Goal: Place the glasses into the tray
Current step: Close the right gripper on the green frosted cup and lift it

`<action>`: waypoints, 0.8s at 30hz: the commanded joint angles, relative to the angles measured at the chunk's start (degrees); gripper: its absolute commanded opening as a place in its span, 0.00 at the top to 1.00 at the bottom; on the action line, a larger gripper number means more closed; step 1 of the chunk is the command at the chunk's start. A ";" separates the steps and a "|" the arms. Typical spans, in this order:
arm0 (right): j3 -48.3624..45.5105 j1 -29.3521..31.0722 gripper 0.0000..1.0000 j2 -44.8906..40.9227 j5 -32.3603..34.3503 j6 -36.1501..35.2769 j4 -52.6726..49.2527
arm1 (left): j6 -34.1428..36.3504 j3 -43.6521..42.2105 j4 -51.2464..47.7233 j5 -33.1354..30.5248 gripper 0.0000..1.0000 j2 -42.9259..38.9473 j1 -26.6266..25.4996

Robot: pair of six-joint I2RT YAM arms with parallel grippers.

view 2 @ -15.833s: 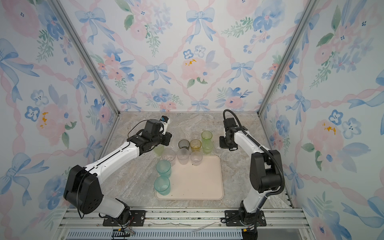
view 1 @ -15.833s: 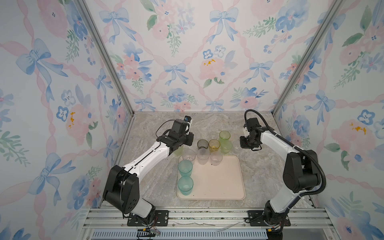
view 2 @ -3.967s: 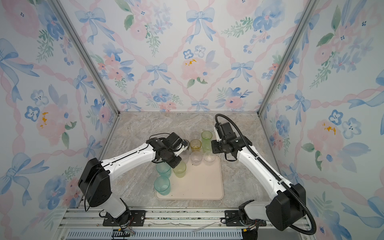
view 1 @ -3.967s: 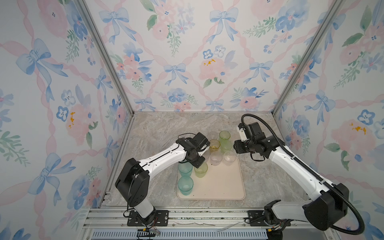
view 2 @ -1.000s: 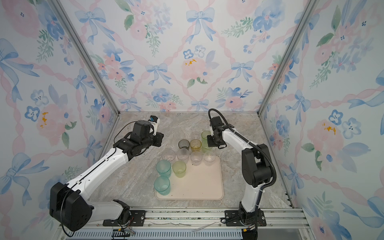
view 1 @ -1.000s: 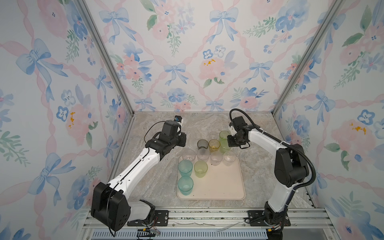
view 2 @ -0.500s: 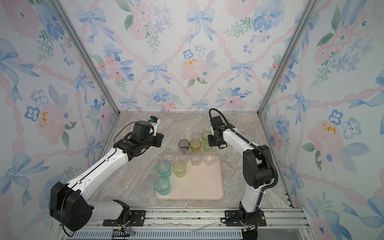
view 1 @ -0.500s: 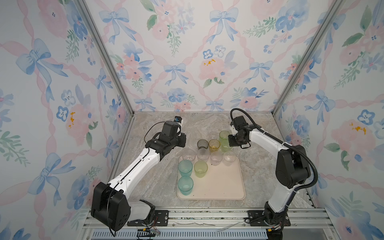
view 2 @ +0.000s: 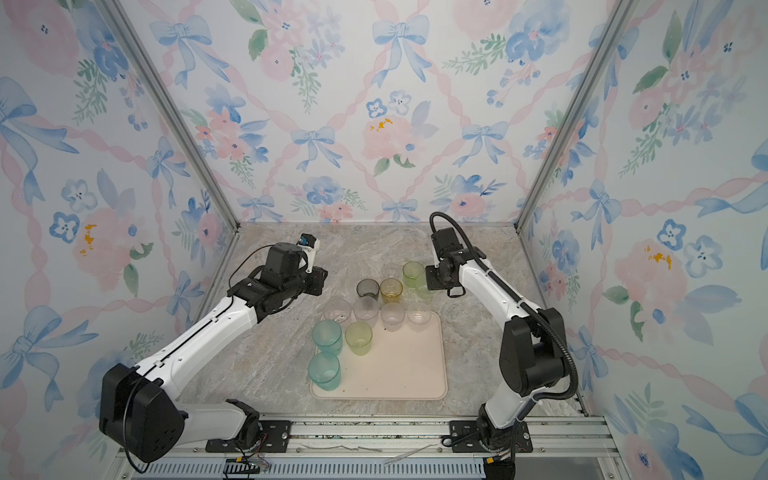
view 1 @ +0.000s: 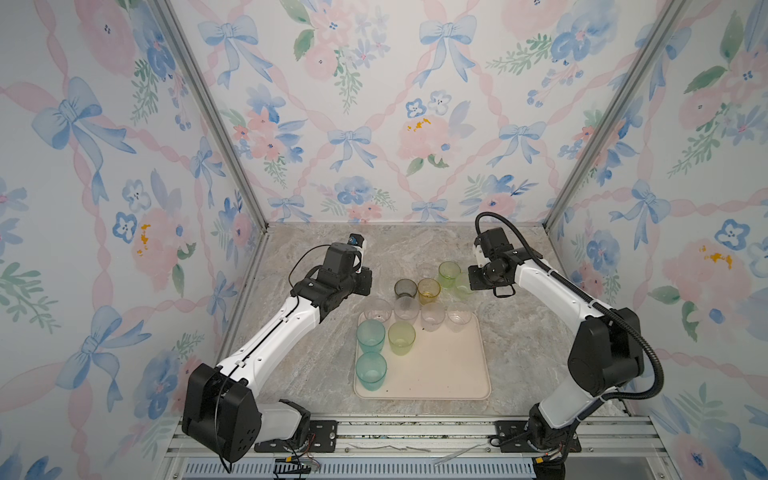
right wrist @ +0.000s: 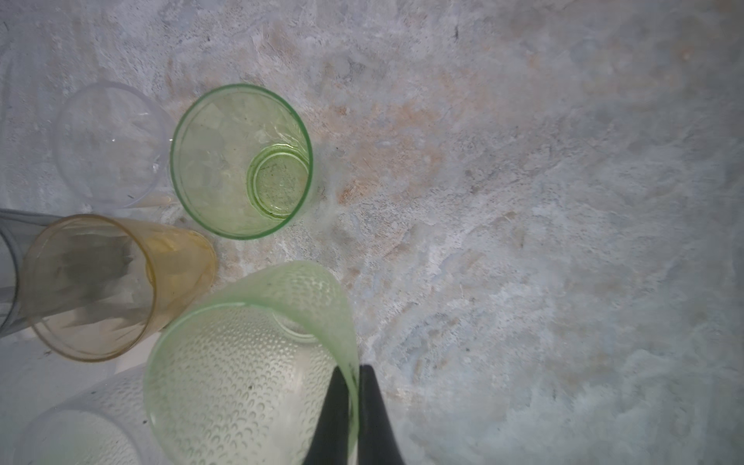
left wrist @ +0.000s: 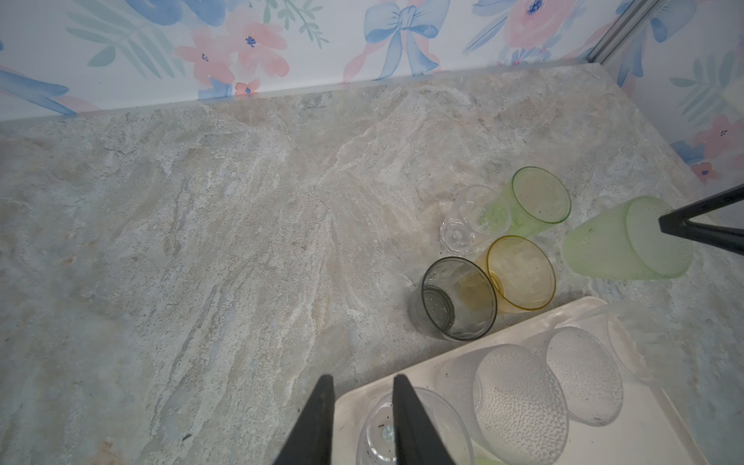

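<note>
In a top view we see the tray [view 1: 457, 390] on the stone table [view 1: 299, 365]. Seven of the glasses [view 1: 401, 337] stand in it: two teal, one yellow-green and four frosted clear along its far edge. Beyond that edge, on the table, stand a grey glass [view 1: 405, 287], an amber glass [view 1: 429, 290], a smooth green glass [view 1: 449, 273] and a small clear glass [view 1: 426, 269]. The right gripper [view 1: 468, 286] meets a bumpy green glass [view 1: 460, 291] just beside them, outside the tray.

From the left wrist we see the left gripper [left wrist: 362, 380], its jaws a little apart with nothing between them. It is above the tray's corner, over a clear glass [left wrist: 372, 428] there.

From the right wrist we see the right gripper [right wrist: 353, 368] with its jaws clamped on the bumpy green glass's rim, one finger inside and one outside. The smooth green glass is close by.
</note>
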 commanded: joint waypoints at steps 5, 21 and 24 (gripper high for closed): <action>-0.83 -0.01 0.98 -10.02 0.36 -1.05 -3.20 | 0.66 -1.40 1.12 0.72 0.72 0.01 0.43; -3.48 20.69 0.98 -19.14 0.94 -1.53 -12.97 | 0.68 -0.23 1.61 1.39 0.72 1.19 0.53; -5.63 23.79 0.98 -19.17 -0.19 0.01 -12.86 | 0.84 0.19 1.60 1.63 0.72 1.58 0.52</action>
